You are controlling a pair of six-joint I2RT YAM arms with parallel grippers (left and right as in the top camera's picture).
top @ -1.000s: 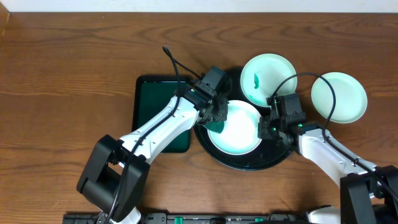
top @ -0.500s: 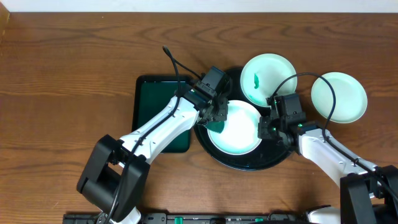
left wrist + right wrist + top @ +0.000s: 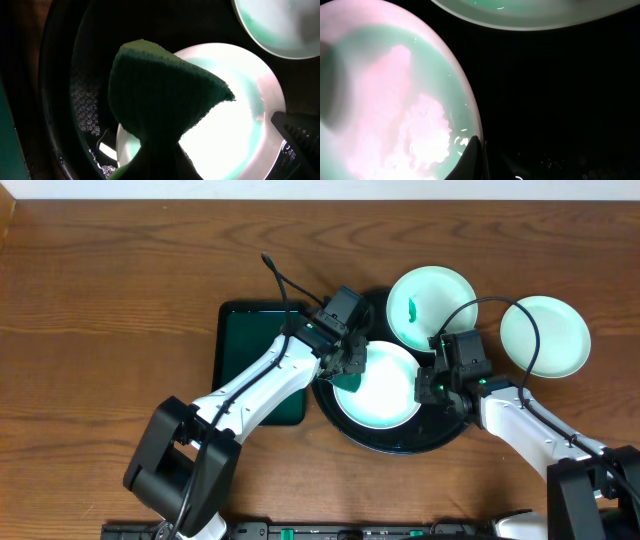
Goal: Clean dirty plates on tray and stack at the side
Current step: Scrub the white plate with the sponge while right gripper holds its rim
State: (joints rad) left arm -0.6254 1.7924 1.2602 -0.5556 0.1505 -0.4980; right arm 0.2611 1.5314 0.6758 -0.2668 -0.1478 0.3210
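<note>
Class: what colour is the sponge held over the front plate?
The sponge is dark green, seen best in the left wrist view.

Large round black tray [image 3: 398, 444] sitting flat on wooden table [image 3: 100, 300]. Small round mint-white plate [image 3: 380, 395] lying inside it; green-smeared plate [image 3: 432, 308] overlapping its far right rim; third plate [image 3: 545, 337] resting apart, rightward.

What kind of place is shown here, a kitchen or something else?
Likely a robot test bench, not a home kitchen: a wooden table, two robot arms, plates on a black tray, and a sponge.
</note>
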